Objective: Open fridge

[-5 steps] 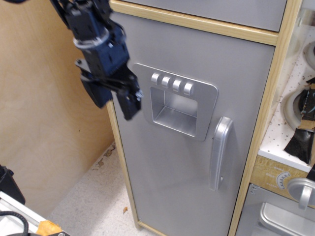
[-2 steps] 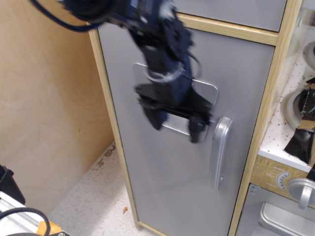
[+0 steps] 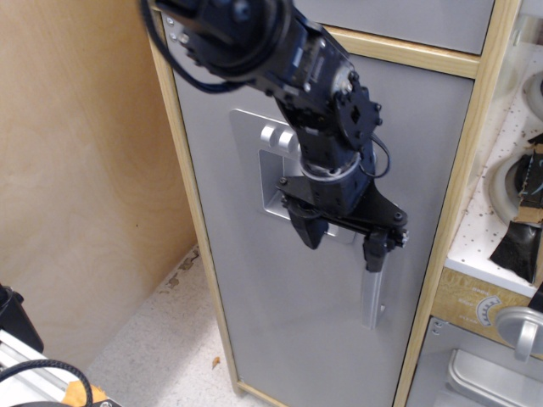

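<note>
Item: fridge [image 3: 280,322], toy cabinet, light wood frame, matte grey door, filling the middle of the view; door lies flush with the frame, closed

Fitting: recessed silver dispenser panel [image 3: 265,174] on the upper door, largely covered by the arm; two round buttons show at its top left

Fitting: curved silver vertical handle [image 3: 372,297] below and right of the dispenser panel; only its lower length shows, the upper part hidden behind the tool

Tool: gripper [image 3: 344,246], dark blue and black, hanging from an arm [image 3: 254,42] that enters from the top left and crosses the fridge door. Two fingers point downward, spread apart; the right one [image 3: 374,254] lies over the top of the handle, the left one [image 3: 309,231] over the lower edge of the dispenser panel. Jaws stand apart with nothing held between them; contact with the handle cannot be told

Adjacent: plywood wall [image 3: 85,170] left of the fridge; speckled floor [image 3: 161,339] at its lower left; small grey oven door with silver handle [image 3: 517,331] at its lower right; white speckled counter [image 3: 501,229] above that
</note>
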Controlling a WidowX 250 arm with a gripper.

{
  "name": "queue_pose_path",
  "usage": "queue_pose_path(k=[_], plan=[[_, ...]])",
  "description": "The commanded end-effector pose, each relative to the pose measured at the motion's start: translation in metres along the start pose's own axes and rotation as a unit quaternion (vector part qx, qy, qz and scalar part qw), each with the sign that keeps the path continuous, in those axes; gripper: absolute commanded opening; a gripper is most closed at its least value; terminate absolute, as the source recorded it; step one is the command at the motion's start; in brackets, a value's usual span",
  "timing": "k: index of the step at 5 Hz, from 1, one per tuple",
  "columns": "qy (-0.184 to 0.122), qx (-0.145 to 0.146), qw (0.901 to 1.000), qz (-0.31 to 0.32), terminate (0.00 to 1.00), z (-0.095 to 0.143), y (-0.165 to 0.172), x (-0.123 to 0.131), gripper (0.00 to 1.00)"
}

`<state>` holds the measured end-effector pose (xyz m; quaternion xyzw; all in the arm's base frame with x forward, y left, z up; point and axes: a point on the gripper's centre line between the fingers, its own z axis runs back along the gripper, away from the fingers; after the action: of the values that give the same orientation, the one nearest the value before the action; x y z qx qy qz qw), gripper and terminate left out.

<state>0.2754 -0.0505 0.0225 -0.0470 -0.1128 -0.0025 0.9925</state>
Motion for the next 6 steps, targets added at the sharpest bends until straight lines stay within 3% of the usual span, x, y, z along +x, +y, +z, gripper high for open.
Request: queue_pose_path(k=[1,2,3,5,6], plan=[[-0.009,-0.030,0.9994,-0.012,0.00,0.000,-0.019,0.028,1.00],[-0.018,-0.029,0.9993,-0.013,0.00,-0.003,-0.018,0.029,1.00],[-0.037,-0.015,0.9992,-0.004,0.00,-0.007,-0.017,0.027,0.00],[-0.039,-0.026,0.9989,0.001,0.00,-0.015,-0.012,0.025,0.00],[-0.023,-0.034,0.9991,0.015,0.00,-0.013,-0.015,0.016,0.00]])
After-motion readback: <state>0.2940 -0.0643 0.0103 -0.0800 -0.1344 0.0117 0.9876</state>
